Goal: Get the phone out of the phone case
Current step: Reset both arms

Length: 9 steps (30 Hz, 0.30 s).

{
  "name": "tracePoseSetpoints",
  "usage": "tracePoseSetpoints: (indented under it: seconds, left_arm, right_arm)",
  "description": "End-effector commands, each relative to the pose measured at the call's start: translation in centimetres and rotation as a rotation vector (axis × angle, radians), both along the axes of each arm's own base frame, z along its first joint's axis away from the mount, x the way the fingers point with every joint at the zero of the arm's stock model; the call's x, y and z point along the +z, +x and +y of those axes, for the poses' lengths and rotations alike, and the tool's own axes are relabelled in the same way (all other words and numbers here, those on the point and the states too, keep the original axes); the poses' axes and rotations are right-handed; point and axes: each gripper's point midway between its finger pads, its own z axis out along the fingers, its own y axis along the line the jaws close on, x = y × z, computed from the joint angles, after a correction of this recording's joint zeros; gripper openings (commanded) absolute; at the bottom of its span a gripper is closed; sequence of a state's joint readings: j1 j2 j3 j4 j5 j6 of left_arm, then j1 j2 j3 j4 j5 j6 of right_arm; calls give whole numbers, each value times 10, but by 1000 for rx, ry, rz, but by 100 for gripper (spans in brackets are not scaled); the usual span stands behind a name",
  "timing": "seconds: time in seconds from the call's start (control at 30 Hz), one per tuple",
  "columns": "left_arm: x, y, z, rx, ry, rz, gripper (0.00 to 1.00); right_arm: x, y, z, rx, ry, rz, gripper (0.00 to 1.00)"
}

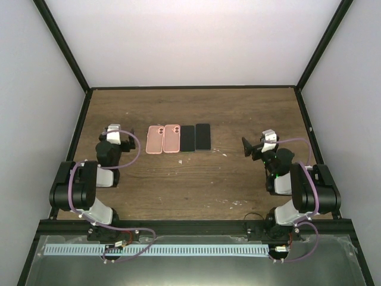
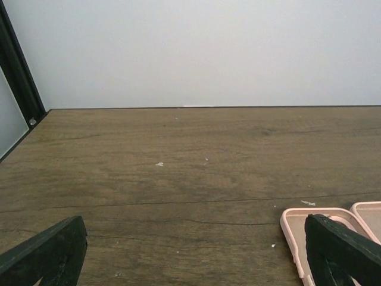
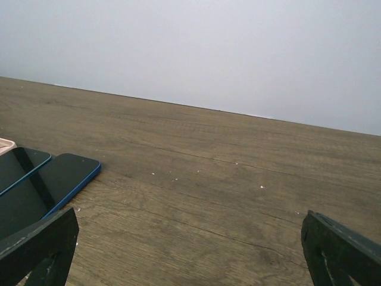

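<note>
We see the left gripper spread wide and holding nothing, its two dark fingers at the bottom corners of the left wrist view with bare wooden table between them. The right gripper is likewise released and empty, well above the wood. From above, four things lie in a tidy row near the middle of the table, side by side and almost touching: two pink phone cases, the left pink case and the right pink case, then two dark phones, the inner phone and the outer phone. The row sits between the two arms. The left pink case is just beside the left gripper's right-hand finger in the wrist view, which partly covers it; its raised rim and pink inner face show, so we read it as lying open side up. The phones lie flat, dark face up, outside the cases. The outer phone, blue at the edge, lies ahead of the right gripper's left-hand finger, apart from it.
</note>
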State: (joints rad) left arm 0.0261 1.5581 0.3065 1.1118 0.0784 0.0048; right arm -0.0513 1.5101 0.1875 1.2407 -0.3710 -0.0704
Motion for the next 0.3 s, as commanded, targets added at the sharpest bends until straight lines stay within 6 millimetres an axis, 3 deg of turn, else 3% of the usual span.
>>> tracePoseSetpoints:
  seconds: [0.0,0.27]
  left_arm:
    - [5,1,0,-1,11,-15,100]
    - [4,2,-2,-9,12,-14,100]
  right_arm:
    - [16,7,-6,-20,-6,-57,100]
    - [17,7,-6,-20,-7,-57,100]
